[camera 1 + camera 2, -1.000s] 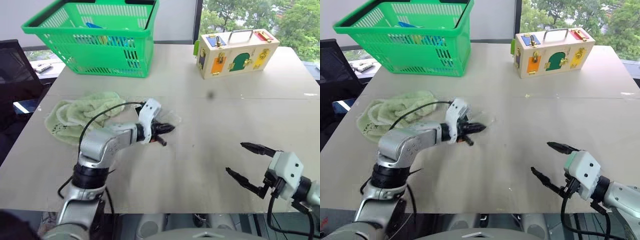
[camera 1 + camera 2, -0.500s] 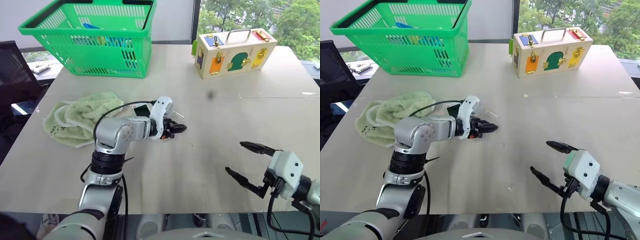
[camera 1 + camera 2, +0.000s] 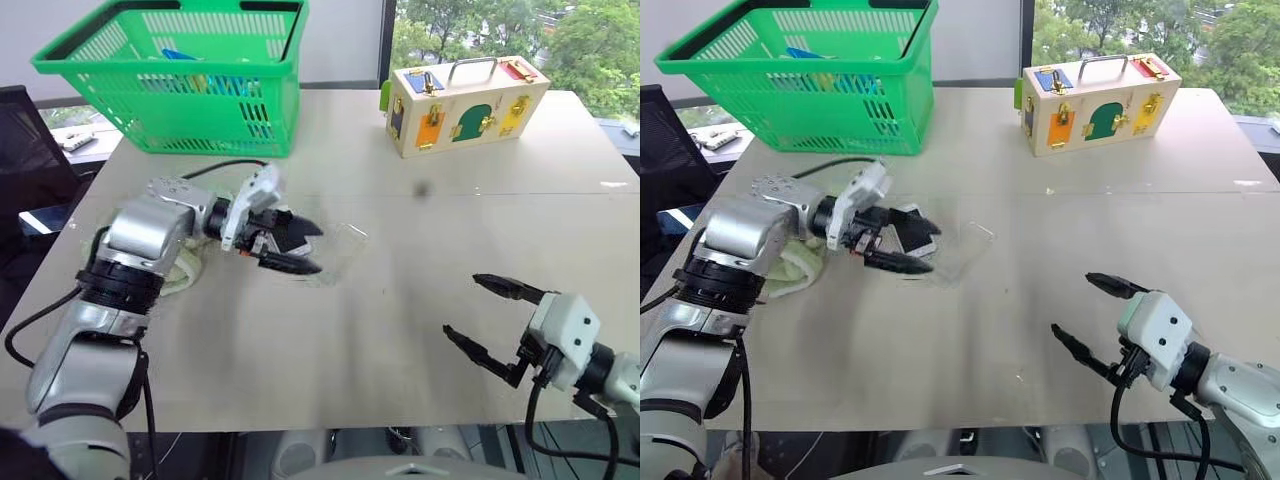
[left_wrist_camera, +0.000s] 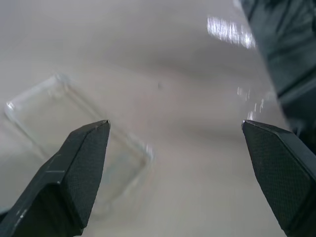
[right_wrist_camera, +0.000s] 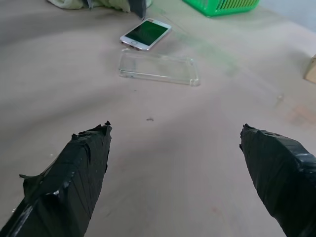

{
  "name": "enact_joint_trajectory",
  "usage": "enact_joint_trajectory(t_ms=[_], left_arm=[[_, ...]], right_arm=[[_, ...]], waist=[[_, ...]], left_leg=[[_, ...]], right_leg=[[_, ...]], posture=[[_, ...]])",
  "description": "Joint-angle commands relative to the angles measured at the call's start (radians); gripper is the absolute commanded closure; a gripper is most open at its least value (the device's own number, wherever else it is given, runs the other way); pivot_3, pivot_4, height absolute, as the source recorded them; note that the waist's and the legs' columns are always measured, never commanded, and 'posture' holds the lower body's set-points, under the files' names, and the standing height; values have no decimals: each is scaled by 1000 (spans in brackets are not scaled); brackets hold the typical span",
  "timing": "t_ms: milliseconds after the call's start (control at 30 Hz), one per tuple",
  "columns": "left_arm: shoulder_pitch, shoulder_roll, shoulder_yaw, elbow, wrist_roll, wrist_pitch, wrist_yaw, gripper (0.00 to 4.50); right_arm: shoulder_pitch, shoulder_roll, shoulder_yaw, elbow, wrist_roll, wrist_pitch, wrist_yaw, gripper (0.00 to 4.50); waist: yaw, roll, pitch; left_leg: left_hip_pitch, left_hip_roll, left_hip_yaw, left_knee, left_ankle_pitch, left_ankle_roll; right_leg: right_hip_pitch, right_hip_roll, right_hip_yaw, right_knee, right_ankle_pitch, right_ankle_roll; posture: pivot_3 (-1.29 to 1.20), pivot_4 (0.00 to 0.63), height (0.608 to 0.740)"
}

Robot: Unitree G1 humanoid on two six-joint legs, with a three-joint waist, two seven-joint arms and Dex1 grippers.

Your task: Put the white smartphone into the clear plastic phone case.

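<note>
The white smartphone (image 5: 145,33) lies screen up on the table, close beside the clear plastic phone case (image 5: 158,68), which is empty. From the head, the phone (image 3: 912,232) shows partly behind my left gripper (image 3: 925,245), whose fingers are open well above the table and point right toward the case (image 3: 962,245). In the left wrist view the case (image 4: 74,133) lies under the spread fingers of that gripper (image 4: 175,123). My right gripper (image 3: 462,305) hovers open near the table's front right, well away from both, with nothing in it.
A green basket (image 3: 180,70) stands at the back left and a wooden latch box (image 3: 465,100) at the back right. A pale green towel (image 3: 790,272) lies under my left forearm. A dark chair (image 3: 30,140) stands past the table's left edge.
My left gripper has gone from shut to wide open, and the arm has swung out to the left, now covering most of the towel. The right gripper has stayed in place.
</note>
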Motion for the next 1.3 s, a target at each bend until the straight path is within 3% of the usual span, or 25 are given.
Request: enact_joint_trajectory(t_ms=[33, 200, 433, 500, 533, 633, 800, 900, 1000, 1100, 1200, 1233, 1300], left_arm=[[-10, 1, -61, 70, 57, -228, -21, 91], [-34, -90, -93, 233, 143, -446, -21, 91], [-61, -154, -138, 372, 225, -583, -21, 3206], [-53, -159, -131, 367, 231, -558, -21, 4214], [-44, -156, -125, 341, 224, -520, -21, 4483], [8, -134, -94, 169, 164, -324, -21, 4483], [50, -138, 7, -305, -31, 330, 164, 4483], [29, -189, 43, -442, -76, 633, 340, 4483], [24, -293, 78, -492, -85, 824, 522, 4483], [56, -352, 61, -512, -74, 810, 590, 4483], [66, -351, 91, -472, -99, 727, 546, 3673], [66, -318, 82, -450, -76, 663, 515, 3052], [84, -221, 82, -410, -42, 431, 344, 2358]], right_arm=[[24, 18, -50, -73, 46, -36, 3, 0], [76, 47, -97, -133, 150, -45, 12, 0], [129, 34, -130, -143, 169, -59, 36, 0], [140, 36, -129, -141, 158, -66, 39, 0], [145, 36, -127, -139, 152, -70, 39, 0], [163, 41, -123, -139, 138, -82, 40, 0], [179, 43, -110, -127, 116, -100, 46, 0], [163, 36, -104, -112, 113, -102, 53, 0], [145, 27, -103, -95, 115, -104, 61, 0], [129, 20, -96, -85, 109, -104, 64, 0], [124, 18, -92, -85, 104, -102, 65, 0], [124, 18, -92, -85, 104, -101, 64, 0], [129, 21, -95, -82, 99, -104, 66, 0]], waist=[[5, 0, 0], [11, -1, 0], [6, -2, 0], [5, -2, 0], [6, -2, 0], [6, -1, 0], [10, -2, 1], [7, -2, 0], [5, -2, 0], [-4, -2, 0], [-13, -2, 0], [-14, -2, 0], [-18, -2, 0]], left_leg=[[0, 0, 1, 0, -1, 1], [0, 0, 1, 0, -1, 1], [0, 1, 3, 5, -1, 2], [1, 1, 3, 5, -1, 2], [1, 1, 3, 5, -1, 2], [1, 2, 2, 5, -1, 2], [-2, 2, 0, 7, -2, 2], [-1, 2, -2, 8, -2, 2], [1, 2, -1, 8, -2, 2], [1, 2, -2, 8, -2, 2], [1, 2, -2, 8, -2, 2], [1, 2, -2, 7, -2, 2], [1, 2, -2, 7, -2, 2]], right_leg=[[0, 0, 1, 0, 0, 0], [0, 1, 1, 0, 0, 1], [1, 1, -1, 1, 1, 3], [1, 1, -1, 1, 1, 3], [1, 1, -1, 1, 1, 3], [1, 1, -2, 1, 1, 3], [1, 1, 0, 1, 1, 3], [3, 1, 0, 1, 1, 3], [4, 1, 0, 1, 1, 3], [4, 3, 0, 2, 1, 3], [3, 3, 1, 2, 1, 3], [3, 3, 0, 2, 1, 3], [3, 3, 1, 2, 1, 3]], posture=[[0, 150, 740], [0, 150, 740], [0, 150, 740], [0, 150, 740], [0, 150, 740], [0, 150, 740], [0, 150, 740], [0, 150, 740], [0, 150, 740], [0, 150, 740], [0, 150, 740], [0, 150, 740], [0, 150, 740]])
